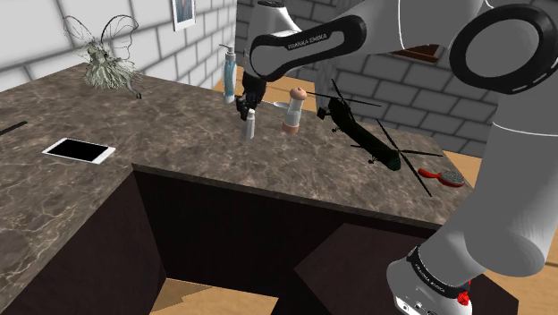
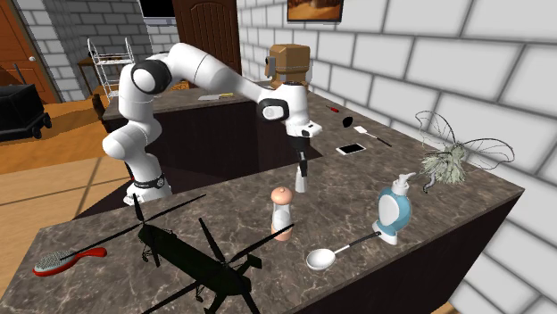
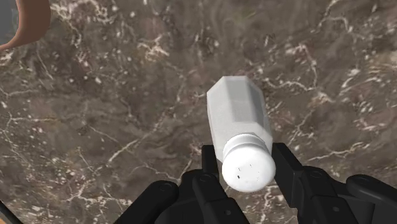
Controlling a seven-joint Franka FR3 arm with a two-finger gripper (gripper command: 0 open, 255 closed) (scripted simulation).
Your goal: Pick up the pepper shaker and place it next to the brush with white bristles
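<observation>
The pepper shaker [image 1: 249,126], a pale grey faceted bottle with a white perforated cap, stands upright near the middle of the marble countertop [image 1: 179,134]. Its base looks to rest on the stone. My black gripper [image 1: 243,106] comes down on it from above and is shut on the shaker [image 3: 236,121] just below the cap, one finger on each side. Gripper [image 2: 302,162] and shaker [image 2: 301,178] stand in the middle of the counter in the second exterior view. The red-handled brush with pale bristles [image 1: 444,177] lies at the counter's near left end in that view, also [image 2: 61,261].
A black toy helicopter [image 1: 362,134] lies between shaker and brush. A pink-topped bottle [image 1: 292,109] and a blue-and-white soap dispenser [image 1: 230,76] stand close behind the shaker. A white spoon [image 2: 323,258], a phone [image 1: 79,150] and a winged figure [image 1: 109,58] are also on the counter.
</observation>
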